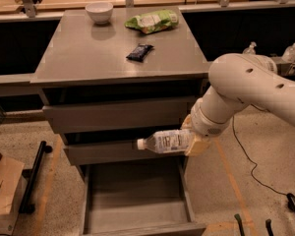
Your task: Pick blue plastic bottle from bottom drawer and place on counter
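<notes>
The blue plastic bottle [164, 141] is clear with a white cap and a pale label. It lies sideways in the air, cap to the left, in front of the middle drawer. My gripper [192, 140] is shut on the bottle's base end, at the right of the cabinet. The white arm reaches in from the right. The bottom drawer [137, 208] is pulled open below the bottle and shows a bare grey floor. The counter [88, 53] is the grey top slab above.
On the counter stand a white bowl [99, 11], a green snack bag [152, 21] and a small dark packet [139, 52]. Clear pump bottles [249, 48] stand at the right. A cardboard box [2, 188] sits on the floor at the left. A cable [246, 156] runs over the floor at the right.
</notes>
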